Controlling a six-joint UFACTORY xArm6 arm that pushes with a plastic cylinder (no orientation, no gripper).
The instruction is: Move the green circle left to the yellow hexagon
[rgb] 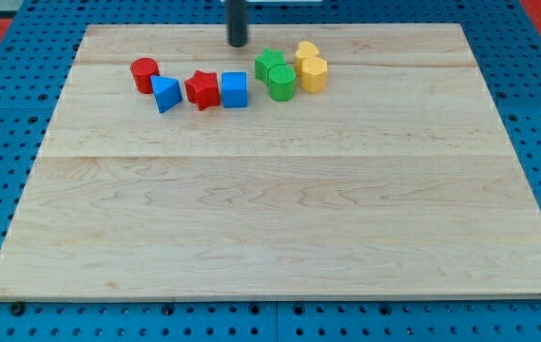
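My tip (239, 43), the lower end of the straight dark rod, rests on the board near the view's top edge. It has no jaws to open or close, and it touches no block.

The green circle, a short ribbed green cylinder (282, 82), lies toward the view's bottom and right of my tip, well apart from it. Taking that green circle as the landmark: the yellow hexagon block (314, 73) sits just beside it on the view's right, touching or nearly so. A second green block (269, 64), of irregular shape, presses against it from the view's top left and lies between it and my tip. A second yellow block (306, 50), rounded on top, stands toward the view's top right of it, above the hexagon. To the view's left of the green circle runs a row: a blue cube (235, 90) near it, then a red star (202, 89), a blue triangular block (165, 94), and farthest off a red cylinder (144, 74).

All of them stand on a pale wooden board (270, 218) made of joined planks, which lies on a blue perforated base (4, 142). A strip of red shows at the view's top corners. No writing or labels can be read.
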